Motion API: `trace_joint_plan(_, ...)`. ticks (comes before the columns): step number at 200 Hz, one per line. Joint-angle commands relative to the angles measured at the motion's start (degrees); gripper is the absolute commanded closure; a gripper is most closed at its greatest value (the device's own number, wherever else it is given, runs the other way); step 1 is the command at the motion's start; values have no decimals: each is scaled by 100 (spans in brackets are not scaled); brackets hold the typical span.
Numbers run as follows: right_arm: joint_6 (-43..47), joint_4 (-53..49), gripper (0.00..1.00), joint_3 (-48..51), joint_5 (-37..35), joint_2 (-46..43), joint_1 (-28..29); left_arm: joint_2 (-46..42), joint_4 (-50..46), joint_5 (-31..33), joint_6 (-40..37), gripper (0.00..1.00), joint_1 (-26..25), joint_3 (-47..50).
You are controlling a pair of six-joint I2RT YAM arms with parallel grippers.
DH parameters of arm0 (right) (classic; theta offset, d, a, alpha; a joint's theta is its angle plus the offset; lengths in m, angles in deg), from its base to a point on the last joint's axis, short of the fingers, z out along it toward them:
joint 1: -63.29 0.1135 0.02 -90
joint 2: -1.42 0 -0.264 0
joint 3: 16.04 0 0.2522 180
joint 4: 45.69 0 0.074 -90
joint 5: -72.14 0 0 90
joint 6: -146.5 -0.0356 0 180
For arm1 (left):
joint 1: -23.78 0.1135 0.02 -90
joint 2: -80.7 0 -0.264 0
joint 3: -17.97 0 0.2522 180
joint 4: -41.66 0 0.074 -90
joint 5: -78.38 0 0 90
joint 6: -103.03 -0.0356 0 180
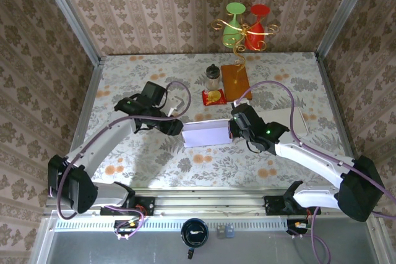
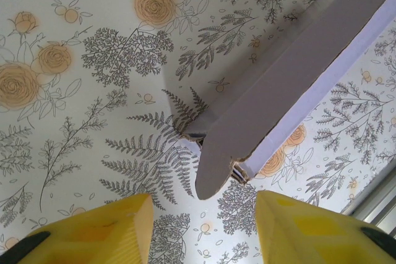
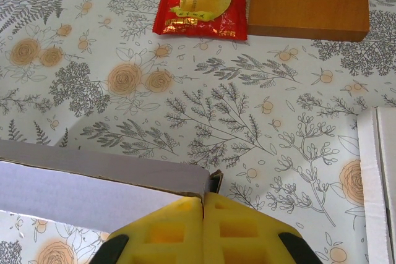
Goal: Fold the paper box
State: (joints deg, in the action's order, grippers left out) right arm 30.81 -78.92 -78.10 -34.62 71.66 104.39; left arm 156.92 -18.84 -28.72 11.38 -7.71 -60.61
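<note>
Our right gripper (image 3: 203,205) is pressed together, pinching the right end of the paper box (image 1: 207,133). Our left gripper (image 2: 204,211) stands spread at its left corner (touching neither finger). The box sits mid-surface (image 1: 154,159), with a red snack packet (image 3: 201,7) beyond.

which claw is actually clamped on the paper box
The right claw: its yellow pads are pressed shut on a corner of the paper box. The left claw stands open, the box's other end just ahead of it, not gripped.
</note>
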Motion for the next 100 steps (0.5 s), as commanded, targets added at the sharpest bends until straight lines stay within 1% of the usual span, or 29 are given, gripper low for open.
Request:
trace_joint_plan(1,-82,-426,100,-15,99,120,54,128,-54,22,-90,56,-67,-194)
trace_joint_plan(24,-92,-419,100,-13,96,113,55,223,-54,58,-47,63,-68,-237)
trace_joint_plan(56,-96,-418,100,-5,102,104,55,331,-27,92,2,70,-86,-309)
trace_joint_plan(100,-86,-418,100,9,104,104,52,386,26,58,60,77,-129,-339)
